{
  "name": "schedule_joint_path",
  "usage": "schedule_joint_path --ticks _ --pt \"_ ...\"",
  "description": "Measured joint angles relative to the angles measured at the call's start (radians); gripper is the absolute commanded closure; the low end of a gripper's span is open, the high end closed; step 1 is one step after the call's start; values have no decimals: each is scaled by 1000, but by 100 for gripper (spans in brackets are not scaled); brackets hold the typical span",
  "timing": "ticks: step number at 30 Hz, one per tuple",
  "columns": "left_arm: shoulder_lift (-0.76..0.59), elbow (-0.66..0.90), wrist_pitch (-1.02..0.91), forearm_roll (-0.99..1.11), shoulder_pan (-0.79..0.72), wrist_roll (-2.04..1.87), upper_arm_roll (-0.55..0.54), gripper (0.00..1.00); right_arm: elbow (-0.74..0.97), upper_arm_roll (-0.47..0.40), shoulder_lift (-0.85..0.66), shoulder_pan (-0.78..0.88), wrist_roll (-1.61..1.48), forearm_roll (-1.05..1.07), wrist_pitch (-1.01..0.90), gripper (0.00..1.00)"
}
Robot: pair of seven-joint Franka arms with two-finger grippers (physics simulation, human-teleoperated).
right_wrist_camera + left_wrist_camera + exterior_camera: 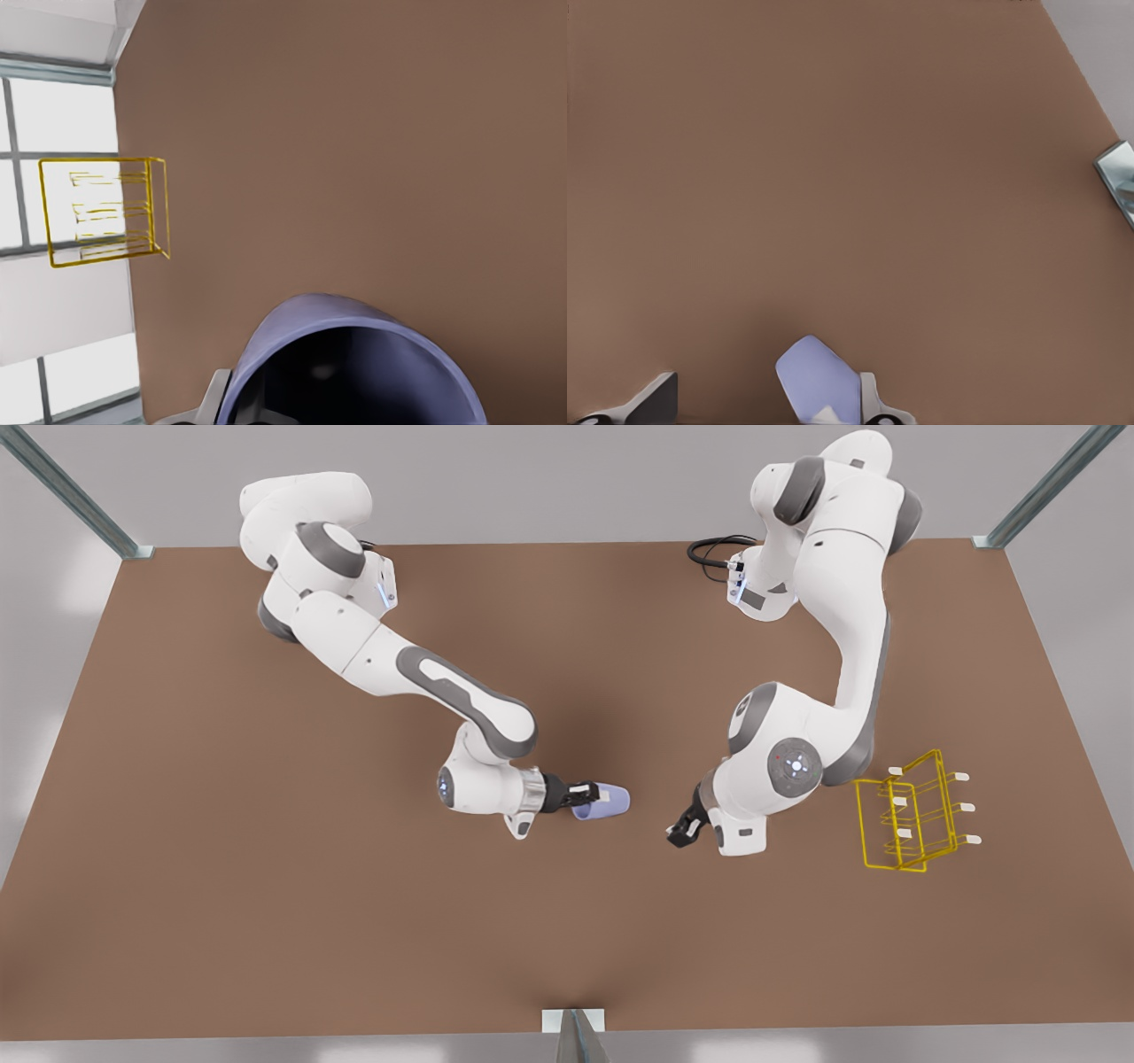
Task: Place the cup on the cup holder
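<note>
**Cup in hand, rack still waiting**

The right gripper, on the arm at the front view's left, has its jaws pinching the cup at the rim. The cup is tipped on its side, with its base pointing towards the front view's right and its open mouth facing back at the wrist. The right wrist view looks straight into that mouth. Whether the cup hangs just above the bench or brushes it is hard to judge from these angles.

The left gripper, on the arm at the front view's right, sits near the cup but apart from it. Its jaws are spread and hold nothing. In the left wrist view the cup appears low in the gap between the two fingers.

The cup holder stands on the bench at the front view's right, beyond the left arm and well apart from the cup. None of its white-capped prongs carries anything.

So the grasp is done and the placing is not. What remains, as I judge it, is to carry the cup across to the rack, perhaps by passing it to the open left gripper, and then to seat it mouth-first over a prong and let go.
</note>
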Motion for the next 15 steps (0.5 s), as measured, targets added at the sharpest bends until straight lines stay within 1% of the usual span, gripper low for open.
schedule_joint_path --ticks 4,5,6,10,15 --pt "15 -3 38 46 -29 -176 0 0 58 -3 45 41 4 -4 17 79" --pt "16 -7 45 54 -35 -214 -1 0 62 -4 52 43 6 -11 20 37" --pt "29 -10 51 63 -46 -254 0 0 65 -4 60 41 7 -25 21 0" --pt "56 -14 74 88 -71 -397 0 0 67 -4 68 38 14 -54 23 0" --pt "84 -29 122 115 -65 -542 -1 0 65 -5 69 38 23 -67 23 0"
